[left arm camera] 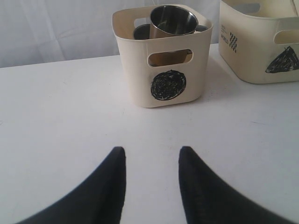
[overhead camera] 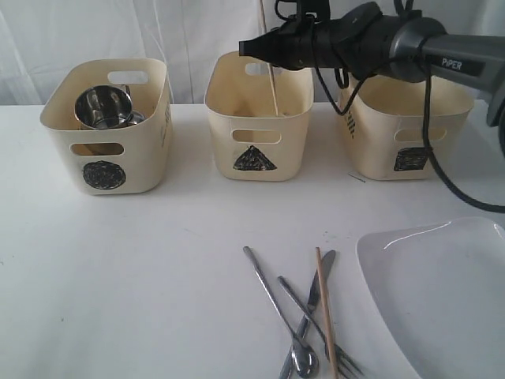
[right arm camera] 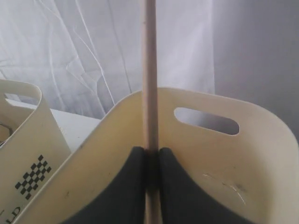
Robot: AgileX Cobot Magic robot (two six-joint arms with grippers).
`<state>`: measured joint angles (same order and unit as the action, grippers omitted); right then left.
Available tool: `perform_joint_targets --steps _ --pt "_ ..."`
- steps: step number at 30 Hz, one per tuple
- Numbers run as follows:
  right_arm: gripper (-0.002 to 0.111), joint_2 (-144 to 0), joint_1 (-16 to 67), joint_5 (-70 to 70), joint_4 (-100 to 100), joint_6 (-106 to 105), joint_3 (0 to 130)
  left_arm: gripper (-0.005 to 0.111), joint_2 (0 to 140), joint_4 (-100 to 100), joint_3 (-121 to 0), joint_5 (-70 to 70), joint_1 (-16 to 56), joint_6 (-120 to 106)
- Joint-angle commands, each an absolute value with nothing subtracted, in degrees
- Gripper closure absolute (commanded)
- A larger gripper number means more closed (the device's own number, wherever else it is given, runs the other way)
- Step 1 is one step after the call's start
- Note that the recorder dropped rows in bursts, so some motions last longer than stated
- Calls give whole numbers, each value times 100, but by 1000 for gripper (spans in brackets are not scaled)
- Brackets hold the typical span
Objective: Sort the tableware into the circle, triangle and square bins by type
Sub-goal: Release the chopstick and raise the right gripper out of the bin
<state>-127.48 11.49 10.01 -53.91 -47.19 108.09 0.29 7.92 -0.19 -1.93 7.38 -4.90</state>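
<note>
While right gripper (right arm camera: pixel 150 152) clenches a chopstick (right arm camera: pixel 149 70), top end cropped, left gripper (left arm camera: pixel 152 150) released, empty.

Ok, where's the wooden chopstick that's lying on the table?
Exterior view: the wooden chopstick lies at the front, right of centre, across the steel knife, just left of the large white plate.

Above and right of the cream plastic tub marked with a black triangle (overhead camera: pixel 258 118), a rounded dark grey arm (overhead camera: pixel 442 51) carries white "PiPER" lettering and looping black cables (overhead camera: pixel 428 118); the fingers (left arm camera: pixel 110 186) of the left gripper (left arm camera: pixel 152 154) are matte black, tapering to rounded tips.
</note>
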Motion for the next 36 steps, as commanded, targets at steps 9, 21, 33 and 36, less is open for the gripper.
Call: perform_joint_targets --steps 9,21,33,36 --pt "108 -13268 1142 940 -5441 -4923 11537 64 0 807 0 -158 732 -492" --pt "75 -13267 1155 1400 -5441 -4923 11531 64 0 807 0 -158 732 -492" --pt "75 -12679 864 2671 -4783 -4255 11302 64 0 807 0 -158 732 -492" --pt "75 -12351 735 3281 -3693 -3508 10808 64 0 807 0 -158 732 -492"
